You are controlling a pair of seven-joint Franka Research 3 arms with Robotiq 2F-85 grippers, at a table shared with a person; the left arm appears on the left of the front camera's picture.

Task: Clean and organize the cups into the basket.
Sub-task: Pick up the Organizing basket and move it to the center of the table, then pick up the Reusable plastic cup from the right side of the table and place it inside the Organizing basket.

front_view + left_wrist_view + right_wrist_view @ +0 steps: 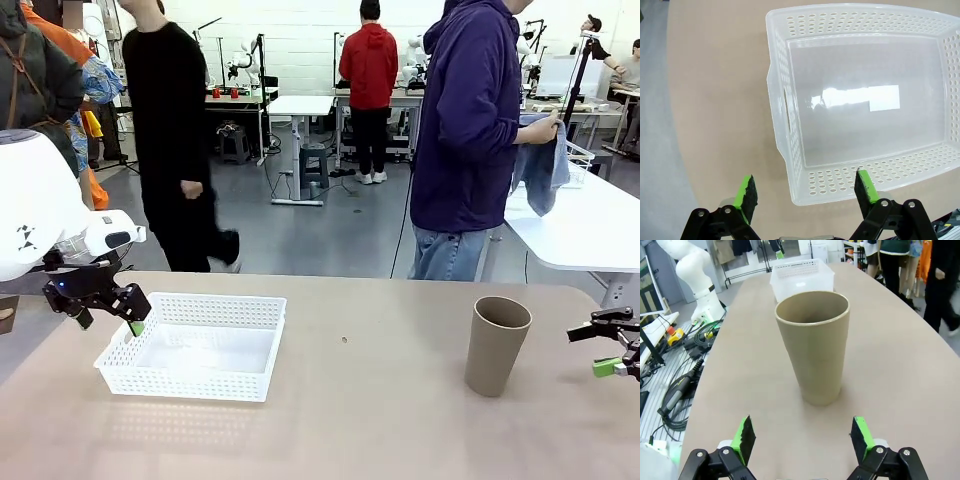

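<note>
left gripper (108, 318) lower left, jaws apart, empty, at left end of shallow white perforated plastic basket (185, 380); nothing in basket. tall beige matte tumbler (496, 345) upright lower right, well apart from basket. right gripper (598, 349) at right edge, jaws apart, just beside tumbler. step looks like first pick approach. next: straddle tumbler, close, carry to basket.

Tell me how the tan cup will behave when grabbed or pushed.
The cup stands tall on a narrower base, so a push near the rim would probably tip it. It looks empty, so likely light. Tipped, its round wall would probably roll.
</note>
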